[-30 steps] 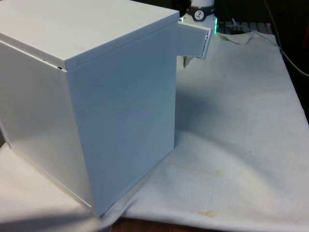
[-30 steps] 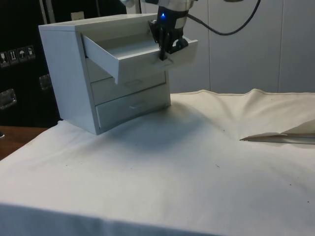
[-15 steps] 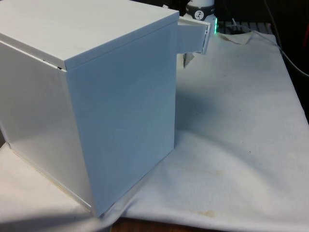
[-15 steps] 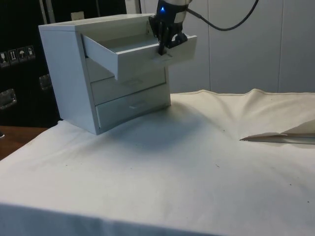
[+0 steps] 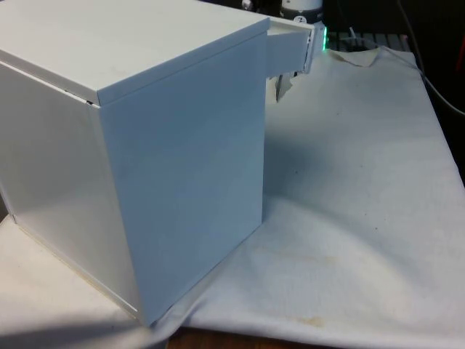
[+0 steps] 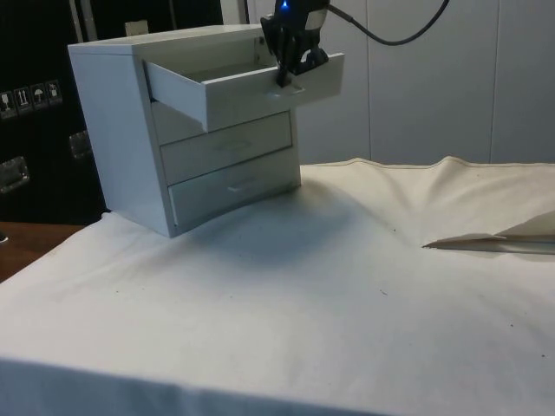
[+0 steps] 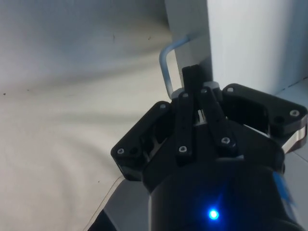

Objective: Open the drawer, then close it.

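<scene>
1. The front view looks across the table (image 5: 378,218) from its near end, set close to the back and side of the chest of drawers (image 5: 145,145), which blocks the front view's left.
2. The side view stands further off at the table's side, facing the chest's drawer fronts.
3. The wrist view looks down past the gripper (image 7: 195,96), very near the top drawer (image 6: 251,87).
4. All views share the top drawer and the cloth.
</scene>
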